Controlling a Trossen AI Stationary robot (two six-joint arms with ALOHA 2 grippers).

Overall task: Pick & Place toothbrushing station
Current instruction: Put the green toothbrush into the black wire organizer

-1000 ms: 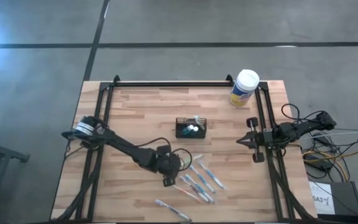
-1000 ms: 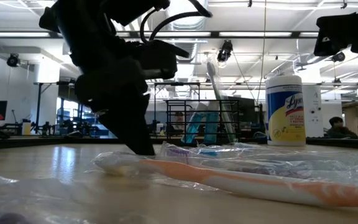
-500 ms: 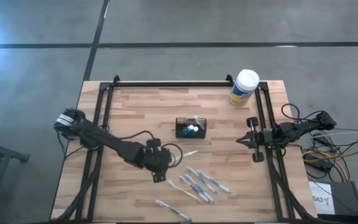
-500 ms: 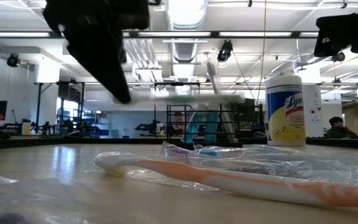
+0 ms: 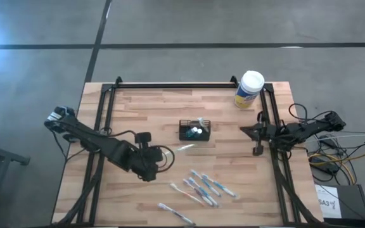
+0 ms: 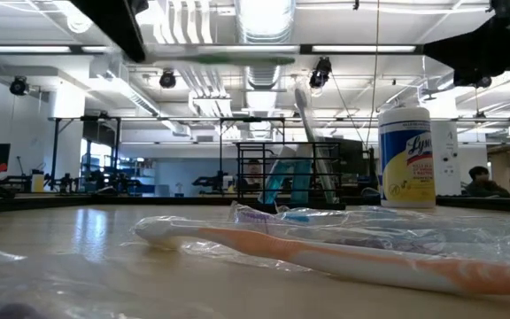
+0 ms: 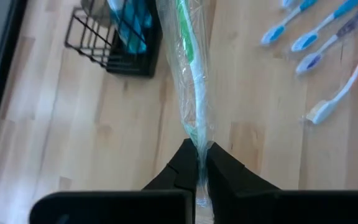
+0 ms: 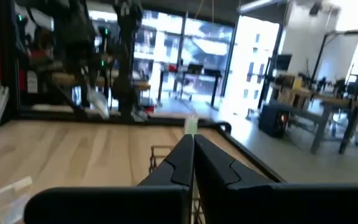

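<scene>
Green-handled toothbrush in a clear plastic wrapper (image 7: 188, 87), pinched at its near end between the closed fingers of the left gripper (image 7: 197, 163), lifted above the wooden table (image 5: 138, 120). Ahead of that gripper, beside the wrapper's far end: small black mesh-sided rectangular caddy (image 5: 194, 130). Off to one side: loose wrapped toothbrushes (image 5: 201, 188). Right gripper (image 5: 253, 134) at the table's right rail, fingers pressed together on nothing.

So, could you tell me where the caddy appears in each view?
High: caddy at table centre.
Low: centre, behind the toothbrushes.
Left wrist: beside the wrapped toothbrush's far end.
Right wrist: mostly hidden behind the right gripper.
Landmark: canister, to its right, high and low views.
</scene>
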